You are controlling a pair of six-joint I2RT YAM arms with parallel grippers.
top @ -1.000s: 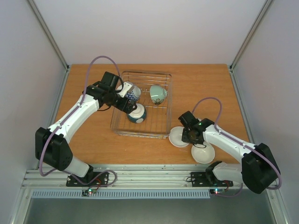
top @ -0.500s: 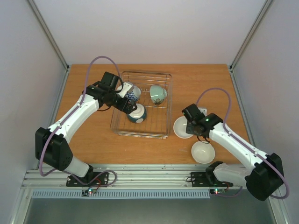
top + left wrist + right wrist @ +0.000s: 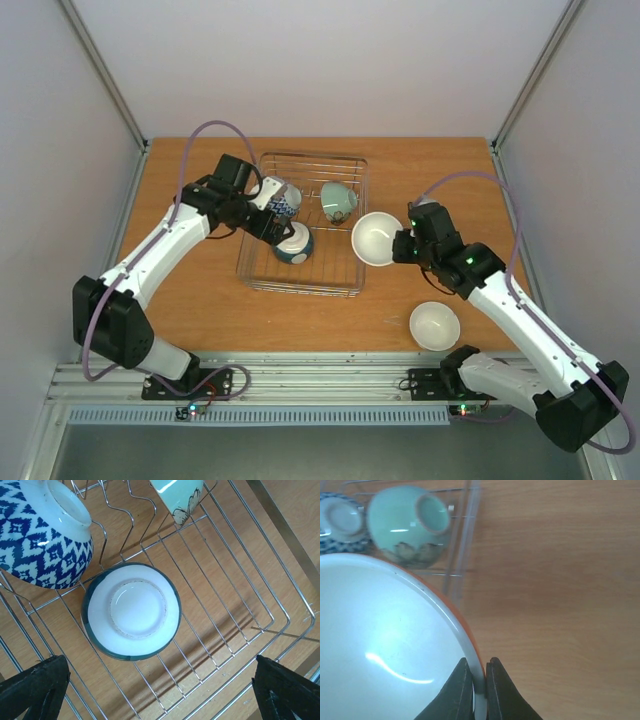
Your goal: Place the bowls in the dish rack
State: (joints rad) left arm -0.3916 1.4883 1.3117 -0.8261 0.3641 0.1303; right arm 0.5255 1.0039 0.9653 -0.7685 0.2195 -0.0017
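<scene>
The silver wire dish rack (image 3: 345, 285) stands mid-table and holds three bowls: a blue-and-white patterned bowl (image 3: 286, 201) on its side, a mint green bowl (image 3: 339, 201) on its side, and a dark blue bowl (image 3: 294, 244) upside down. My right gripper (image 3: 403, 247) is shut on the rim of the orange bowl (image 3: 376, 238) and holds it in the air at the rack's right edge; the pinch shows in the right wrist view (image 3: 479, 680). A beige bowl (image 3: 435, 325) sits on the table at the front right. My left gripper (image 3: 268, 222) is open and empty above the dark blue bowl (image 3: 131, 610).
The rack's wire edge (image 3: 462, 555) lies just beyond the held bowl's rim. The mint green bowl (image 3: 407, 525) and the patterned bowl (image 3: 340, 522) lie behind it. Bare wooden table (image 3: 450, 190) lies right of the rack. Grey walls enclose the table.
My right gripper has lifted the orange bowl off the table at the front right and carried it back and left to the rack's right edge. The left arm has not moved.
</scene>
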